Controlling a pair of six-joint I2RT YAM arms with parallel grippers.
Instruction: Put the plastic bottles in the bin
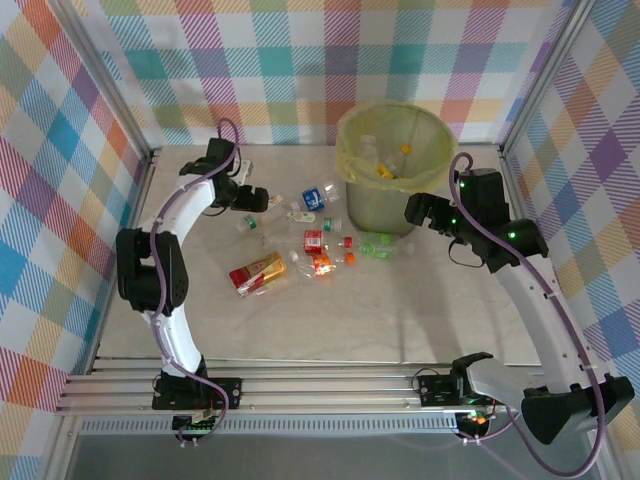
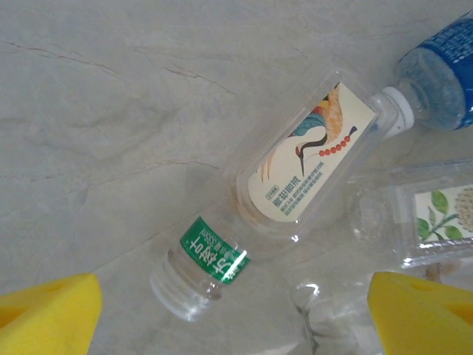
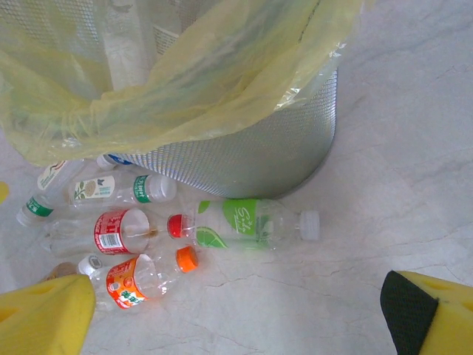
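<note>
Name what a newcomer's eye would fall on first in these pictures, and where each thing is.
The big grey-green bin with its yellow bag stands at the back right of the table. Small plastic bottles lie scattered on the table just left of it, and a few are already inside. Bright plaid walls surround it all.

The left arm (image 1: 172,215) rises from its base, folds at the elbow and reaches forward; the left gripper (image 1: 260,200) points to the right, its yellow pads (image 2: 46,316) far apart. The right arm (image 1: 540,300) leans forward and left, and the right gripper (image 1: 414,210) is spread wide, holding nothing
</note>
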